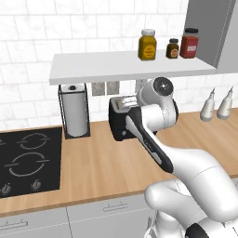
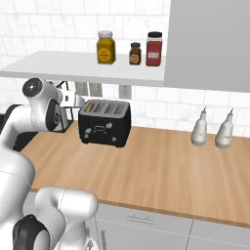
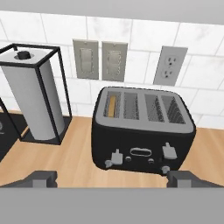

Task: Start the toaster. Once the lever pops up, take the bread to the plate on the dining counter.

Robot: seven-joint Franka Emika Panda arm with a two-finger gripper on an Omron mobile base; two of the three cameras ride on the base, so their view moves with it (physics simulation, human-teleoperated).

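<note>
Looking at where things stood, the robot had already pressed the lever and was waiting for the pop. The toaster [image 3: 142, 131] sat on the wood counter [image 1: 102, 162] against the white-tiled wall, just beside the paper towel holder [image 3: 33, 96] and below a shelf [image 1: 130, 65] with three jars. The bread [image 3: 112, 106] was tucked down in the leftmost slot as the hand view showed it — only its tan top edge peeked out.

The gripper [image 3: 112, 178] hovered in front of the toaster with its jaws spread wide and nothing between them, both finger tips clear of the black body. Two levers stuck out of the front face. The left lever [image 3: 114, 158] sat a bit lower than the right lever [image 3: 169, 151], which meant it was already pushed down. The toaster was already started, so waiting for the pop, pulling the slice and carrying it off to the plate were all still left.

On orientation — the toaster's long axis ran along the wall, side to side across the hand view, with its front and levers facing out toward the arm. The four slots ran front to back, across that long axis, so the slice stood on edge, running from the front toward the wall.
</note>
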